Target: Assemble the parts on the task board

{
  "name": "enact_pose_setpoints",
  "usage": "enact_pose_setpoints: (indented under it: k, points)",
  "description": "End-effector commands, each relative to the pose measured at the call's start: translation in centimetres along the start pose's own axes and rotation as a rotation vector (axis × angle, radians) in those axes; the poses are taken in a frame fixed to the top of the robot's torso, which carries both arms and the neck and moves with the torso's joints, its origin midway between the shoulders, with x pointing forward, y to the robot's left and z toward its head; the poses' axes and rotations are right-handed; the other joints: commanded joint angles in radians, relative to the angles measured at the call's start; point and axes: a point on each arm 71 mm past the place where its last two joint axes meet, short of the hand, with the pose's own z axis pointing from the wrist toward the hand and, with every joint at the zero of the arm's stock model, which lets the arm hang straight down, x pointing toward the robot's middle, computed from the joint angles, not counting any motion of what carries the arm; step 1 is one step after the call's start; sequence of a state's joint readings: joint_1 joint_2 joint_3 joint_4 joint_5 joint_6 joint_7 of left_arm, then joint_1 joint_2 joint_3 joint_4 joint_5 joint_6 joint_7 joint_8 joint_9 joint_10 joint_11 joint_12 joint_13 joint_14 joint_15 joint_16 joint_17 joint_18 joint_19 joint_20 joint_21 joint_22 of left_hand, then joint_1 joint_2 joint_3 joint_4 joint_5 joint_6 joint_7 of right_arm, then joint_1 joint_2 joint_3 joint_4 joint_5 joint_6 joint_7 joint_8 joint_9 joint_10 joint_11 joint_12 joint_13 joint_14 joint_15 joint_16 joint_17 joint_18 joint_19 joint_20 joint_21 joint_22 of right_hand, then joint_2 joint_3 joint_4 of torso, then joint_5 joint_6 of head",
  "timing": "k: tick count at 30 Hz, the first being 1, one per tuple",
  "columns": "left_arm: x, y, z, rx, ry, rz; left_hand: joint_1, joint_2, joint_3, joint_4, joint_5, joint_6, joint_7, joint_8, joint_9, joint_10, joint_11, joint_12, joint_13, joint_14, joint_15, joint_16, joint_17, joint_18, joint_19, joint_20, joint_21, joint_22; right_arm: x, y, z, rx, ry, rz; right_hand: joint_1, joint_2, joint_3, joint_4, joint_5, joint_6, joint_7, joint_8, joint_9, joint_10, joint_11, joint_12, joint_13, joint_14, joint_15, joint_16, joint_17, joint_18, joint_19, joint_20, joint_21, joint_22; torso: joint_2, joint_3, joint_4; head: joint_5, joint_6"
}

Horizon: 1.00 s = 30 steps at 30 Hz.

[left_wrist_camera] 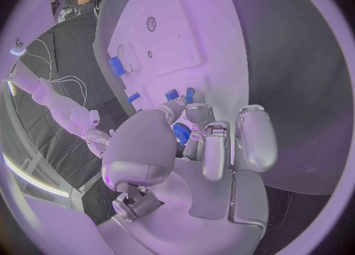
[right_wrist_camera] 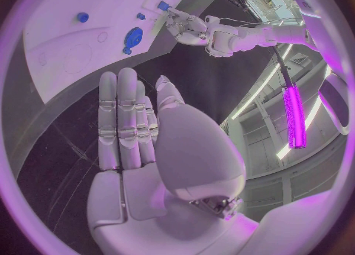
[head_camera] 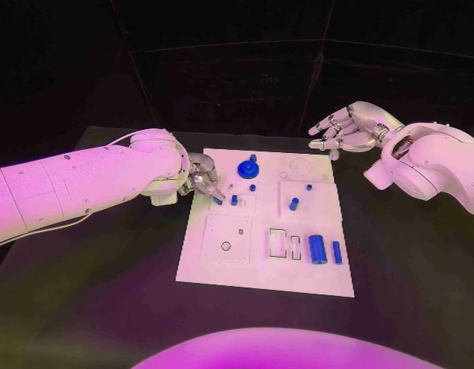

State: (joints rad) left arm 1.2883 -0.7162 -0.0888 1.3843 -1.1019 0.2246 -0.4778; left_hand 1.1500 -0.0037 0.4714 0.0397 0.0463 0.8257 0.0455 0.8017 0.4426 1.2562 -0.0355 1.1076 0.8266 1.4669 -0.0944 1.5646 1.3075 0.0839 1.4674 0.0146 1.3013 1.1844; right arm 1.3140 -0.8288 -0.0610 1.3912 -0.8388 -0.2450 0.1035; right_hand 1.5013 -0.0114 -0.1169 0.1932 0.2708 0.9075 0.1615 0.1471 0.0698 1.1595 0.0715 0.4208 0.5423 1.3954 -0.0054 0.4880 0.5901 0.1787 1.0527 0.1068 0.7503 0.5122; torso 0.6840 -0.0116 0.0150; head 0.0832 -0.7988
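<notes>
Now my left hand (head_camera: 201,178) pinches a small blue peg (head_camera: 217,201) over the flat white task board (head_camera: 237,261); my right hand (head_camera: 346,127) hangs released, smooth fingers apart.

Bench: a black bench (head_camera: 104,307) with a matte top, washed in pink-violet light that is brightest toward its near edge.
Backdrop: dark panels (head_camera: 237,69) stand behind the far edge of the bench, divided by thin pale seams, nearly black.
Light: in the right wrist view a glowing magenta light bar (right_wrist_camera: 293,117) hangs beside a thin pale strip light (right_wrist_camera: 255,92).
Room: pale wall or ceiling panels (right_wrist_camera: 262,190) show past the bench in the right wrist view; details are too small to tell.
</notes>
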Motion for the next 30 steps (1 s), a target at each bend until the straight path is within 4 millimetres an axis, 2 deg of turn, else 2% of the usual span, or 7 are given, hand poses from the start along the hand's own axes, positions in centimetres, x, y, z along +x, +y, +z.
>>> enact_pose_setpoints:
  k: [1,12,24,30]
  points:
    - [0.22,0.10,0.00,-0.011,0.031,0.025,0.009,0.001,0.121,-0.116,0.003,-0.002,-0.006,0.003,0.001,0.006,0.000,-0.001,0.000,0.104,-0.002,0.006,0.263,-0.005,0.000,-0.005,-0.005,0.000,-0.05,0.15,0.02,-0.011,0.004,-0.001,0.000,0.006,-0.003,0.005,0.003,-0.003,-0.001,0.003,0.000,0.001,0.000,-0.006,0.002,0.006,0.002,-0.003,0.001,0.005,0.010,0.000,-0.005,-0.001,0.000,0.0000,0.0005,-0.001,-0.001]
    - [0.26,-0.19,0.19,-0.009,0.036,0.029,0.008,0.001,0.124,-0.116,0.003,-0.001,-0.005,0.003,0.001,0.007,0.001,-0.001,0.000,0.104,-0.002,0.006,0.263,-0.004,0.000,-0.004,-0.005,-0.001,-0.01,0.20,0.04,-0.012,0.005,-0.001,0.000,0.006,-0.003,0.005,0.003,-0.003,-0.001,0.003,0.000,0.001,0.000,-0.006,0.002,0.006,0.002,-0.003,0.001,0.005,0.010,0.000,-0.005,-0.001,0.000,0.0002,0.0002,0.001,-0.003]
    - [0.07,-0.29,0.60,-0.017,0.035,0.023,-0.048,-0.006,0.120,-0.078,0.003,0.015,-0.008,0.012,0.003,0.015,0.000,0.003,0.003,0.104,-0.001,0.006,0.263,-0.005,0.000,-0.003,-0.005,0.002,0.04,0.24,0.05,-0.013,0.005,0.000,0.000,0.006,-0.003,0.005,0.003,-0.003,-0.001,0.003,0.000,0.001,0.000,-0.006,0.002,0.006,0.002,-0.003,0.001,0.005,0.010,0.000,-0.005,-0.001,0.000,0.0015,-0.0010,0.001,-0.005]
    - [0.03,-0.24,0.71,-0.021,0.039,0.022,-0.066,-0.013,0.109,-0.067,0.003,0.022,-0.012,0.015,0.004,0.019,-0.002,0.007,0.006,0.104,-0.003,0.006,0.263,-0.005,0.001,-0.004,-0.003,0.005,0.03,0.25,0.04,-0.013,0.005,0.000,0.000,0.006,-0.003,0.005,0.003,-0.003,-0.001,0.003,0.000,0.001,0.000,-0.006,0.002,0.006,0.002,-0.003,0.001,0.005,0.010,0.000,-0.005,-0.001,0.000,0.0004,0.0000,-0.001,-0.006]
